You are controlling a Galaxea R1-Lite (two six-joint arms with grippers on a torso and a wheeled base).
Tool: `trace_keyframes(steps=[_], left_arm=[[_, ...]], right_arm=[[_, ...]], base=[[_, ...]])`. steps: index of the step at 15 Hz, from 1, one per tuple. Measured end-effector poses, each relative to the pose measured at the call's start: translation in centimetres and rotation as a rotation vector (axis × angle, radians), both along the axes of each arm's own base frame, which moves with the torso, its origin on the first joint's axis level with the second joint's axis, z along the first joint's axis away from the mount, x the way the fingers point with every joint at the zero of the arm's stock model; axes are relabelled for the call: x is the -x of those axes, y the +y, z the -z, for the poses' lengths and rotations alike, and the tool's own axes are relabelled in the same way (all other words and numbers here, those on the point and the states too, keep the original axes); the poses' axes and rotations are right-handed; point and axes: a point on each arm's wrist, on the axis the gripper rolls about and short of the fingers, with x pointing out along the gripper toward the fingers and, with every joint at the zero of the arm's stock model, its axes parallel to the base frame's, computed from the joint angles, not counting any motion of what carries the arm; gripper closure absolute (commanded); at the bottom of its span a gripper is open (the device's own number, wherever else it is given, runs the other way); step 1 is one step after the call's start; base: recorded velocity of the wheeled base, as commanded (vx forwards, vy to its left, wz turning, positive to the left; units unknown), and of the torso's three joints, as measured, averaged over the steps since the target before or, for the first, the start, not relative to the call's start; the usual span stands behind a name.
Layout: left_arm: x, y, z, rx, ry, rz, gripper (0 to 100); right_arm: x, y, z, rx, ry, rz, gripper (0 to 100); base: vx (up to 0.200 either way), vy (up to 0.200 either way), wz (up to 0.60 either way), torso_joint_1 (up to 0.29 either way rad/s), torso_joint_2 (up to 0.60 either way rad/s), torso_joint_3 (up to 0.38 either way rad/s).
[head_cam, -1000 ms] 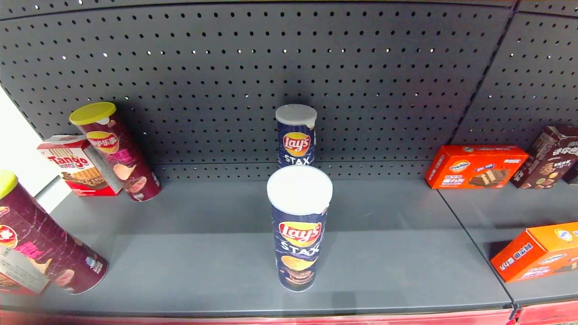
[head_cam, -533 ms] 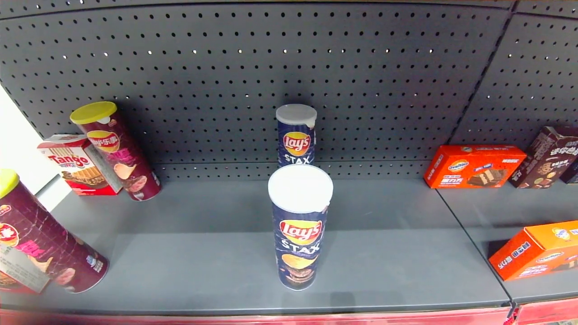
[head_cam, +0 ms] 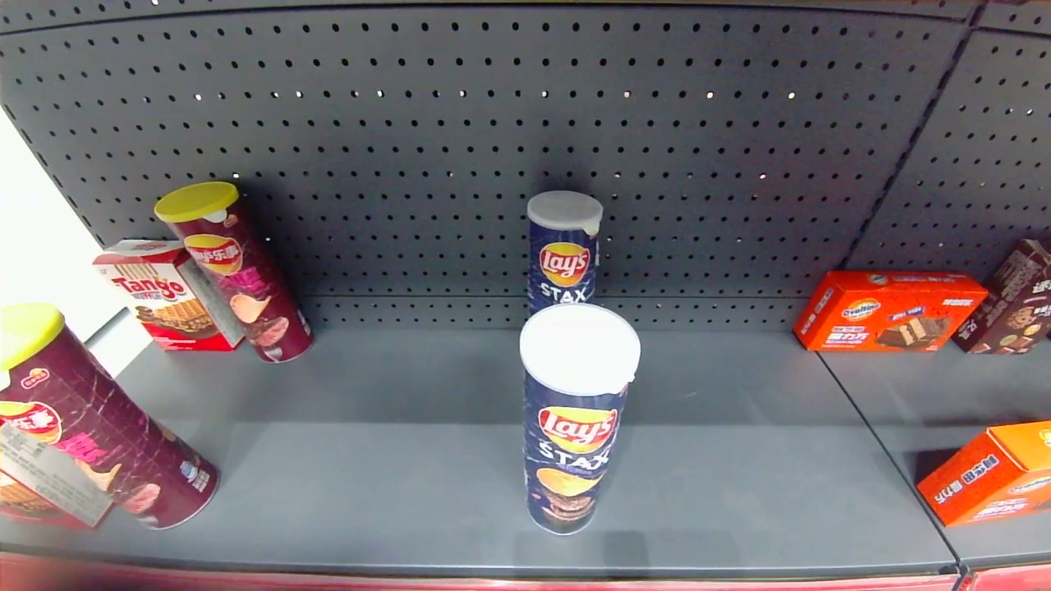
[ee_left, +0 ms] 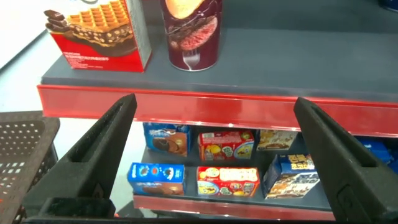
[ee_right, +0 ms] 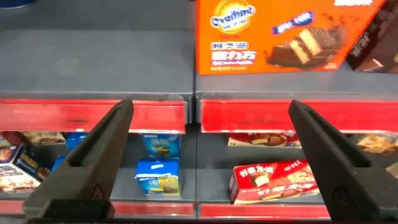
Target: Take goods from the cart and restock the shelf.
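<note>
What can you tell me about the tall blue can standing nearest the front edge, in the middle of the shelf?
The front blue can is a tall, slim tube, cardboard by the look of it, with a dark blue wrap that carries a red and yellow logo and a picture of crisps lower down. A pale, flat lid closes its top. It stands upright on the grey shelf, near the front edge and in line with a matching rear can by the back panel. Only the shelf touches it.
</note>
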Motion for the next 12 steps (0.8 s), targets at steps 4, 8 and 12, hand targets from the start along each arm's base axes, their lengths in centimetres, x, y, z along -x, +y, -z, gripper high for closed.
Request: trace_keyframes(steps=[4,8,12], left_arm=[[0.00,0.00,0.02,0.000,0.001,0.000,0],[0.00,0.00,0.01,0.000,0.000,0.000,0],[0.00,0.00,0.02,0.000,0.001,0.000,0]], right_arm=[[0.00,0.00,0.00,0.000,0.000,0.000,0],[0.00,0.00,0.00,0.000,0.000,0.000,0],[0.00,0.00,0.00,0.000,0.000,-0.001,0]], base=[[0.000,0.000,0.00,0.000,0.00,0.000],[0.000,0.000,0.00,0.000,0.00,0.000],[0.000,0.000,0.00,0.000,0.00,0.000]])
